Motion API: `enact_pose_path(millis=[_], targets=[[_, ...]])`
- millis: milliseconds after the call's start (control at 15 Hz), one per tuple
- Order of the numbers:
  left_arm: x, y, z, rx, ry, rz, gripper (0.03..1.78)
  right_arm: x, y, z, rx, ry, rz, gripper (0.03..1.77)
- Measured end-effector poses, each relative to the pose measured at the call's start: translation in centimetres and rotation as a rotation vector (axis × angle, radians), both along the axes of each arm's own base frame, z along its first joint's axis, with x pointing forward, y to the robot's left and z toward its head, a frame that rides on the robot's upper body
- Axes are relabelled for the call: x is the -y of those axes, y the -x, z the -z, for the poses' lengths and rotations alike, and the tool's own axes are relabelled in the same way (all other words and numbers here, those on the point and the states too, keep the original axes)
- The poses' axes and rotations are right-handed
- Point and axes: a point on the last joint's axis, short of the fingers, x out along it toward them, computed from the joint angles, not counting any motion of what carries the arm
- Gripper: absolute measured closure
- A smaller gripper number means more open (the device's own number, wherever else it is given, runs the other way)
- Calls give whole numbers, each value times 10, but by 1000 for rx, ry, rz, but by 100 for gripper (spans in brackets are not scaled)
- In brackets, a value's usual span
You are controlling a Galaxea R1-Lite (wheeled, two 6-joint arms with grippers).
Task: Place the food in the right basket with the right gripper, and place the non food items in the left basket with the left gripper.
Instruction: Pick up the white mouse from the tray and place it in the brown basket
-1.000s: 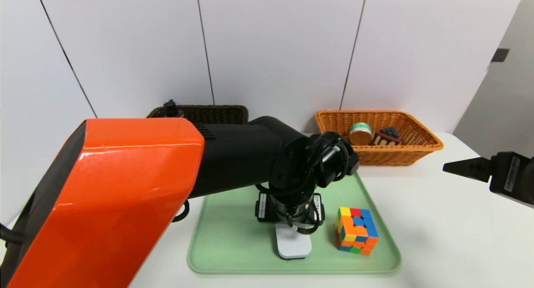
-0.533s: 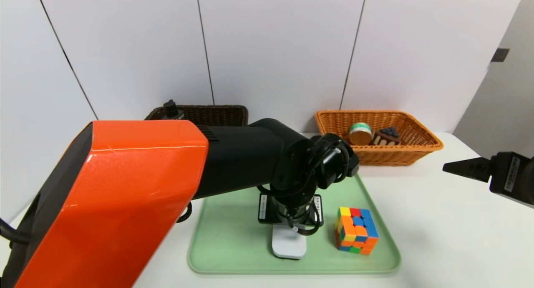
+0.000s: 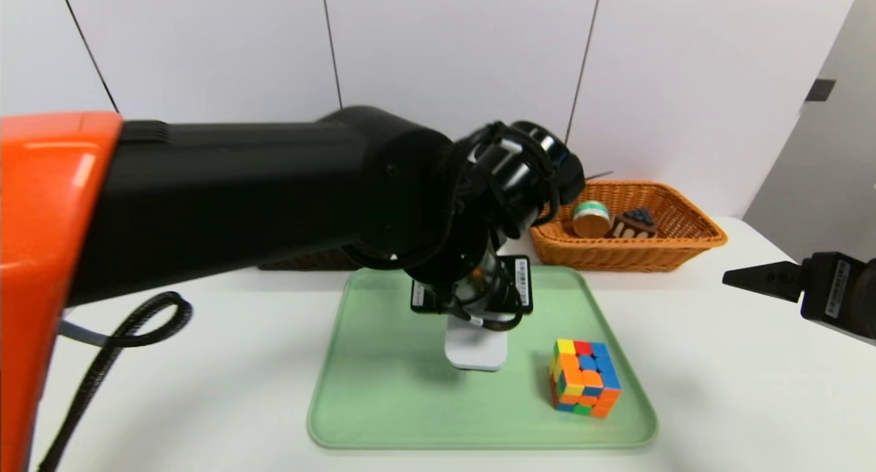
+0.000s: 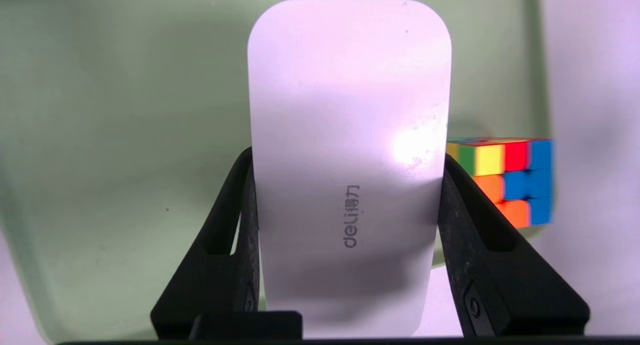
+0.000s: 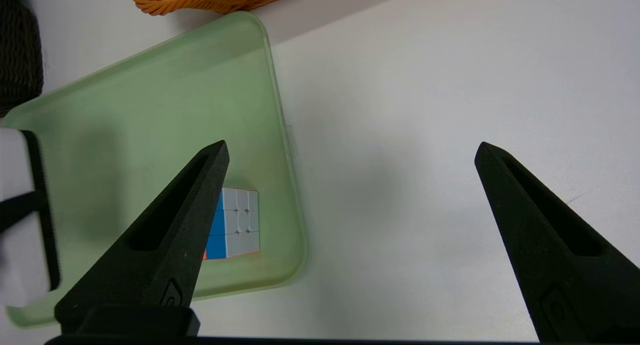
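Two black fingers (image 4: pixel 240 225) of the left gripper (image 4: pixel 345 220) pinch the whiteboard eraser (image 4: pixel 347 150) by its long sides, one finger flat against each edge, with the rounded front end sticking out past the tips. In the head view the eraser (image 3: pixel 477 349) hangs clear above the green tray (image 3: pixel 383 397), near the tray's centre, with its shadow on the tray floor below. At about four o'clock from the eraser the colour cube (image 3: pixel 584 378) sits on the tray, close to the tray's right rim and well apart from the eraser, so there is open tray floor to the left and front of the held piece.

Beyond the tray at one o'clock stands the orange basket (image 3: pixel 691 243), holding a round tin (image 3: pixel 590 219) and a slice of cake (image 3: pixel 634 224). At eleven o'clock the dark basket (image 3: pixel 308 260) is almost wholly hidden behind the left arm; only a strip of its lower edge shows. The left arm crosses the view from nine o'clock, forearm level, wrist bent down and to the right over the tray.

At three o'clock the right gripper (image 5: pixel 350 195) hovers over bare white table (image 3: pixel 718 362) off the tray's right rim, its fingers spread wide and holding nothing.
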Motion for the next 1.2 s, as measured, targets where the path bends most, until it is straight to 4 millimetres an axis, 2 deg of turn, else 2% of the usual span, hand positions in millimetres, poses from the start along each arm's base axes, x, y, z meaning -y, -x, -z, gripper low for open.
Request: enact_pose_path(millis=[133,333,533,667,800,1200], targets=[[-24,-4,-34,100,64,-6,81,0,0,0,-1,-1,1,10],[-68,-25,-74,296,105,-39,81,0,0,1,-3,6,0,10],[-109,-50,-94,433,76,-107,81,0,0,1,-3,10,-2,10],[-129,-70,-90,439,49,-173,81,0,0,1,-2,9,-4,10],[-141,-90,-80,439,16,-210,81,0,0,1,-2,9,-3,10],[-156,-145,-37,410,-47,-264,81,3,0,1,-4,9,13,10]])
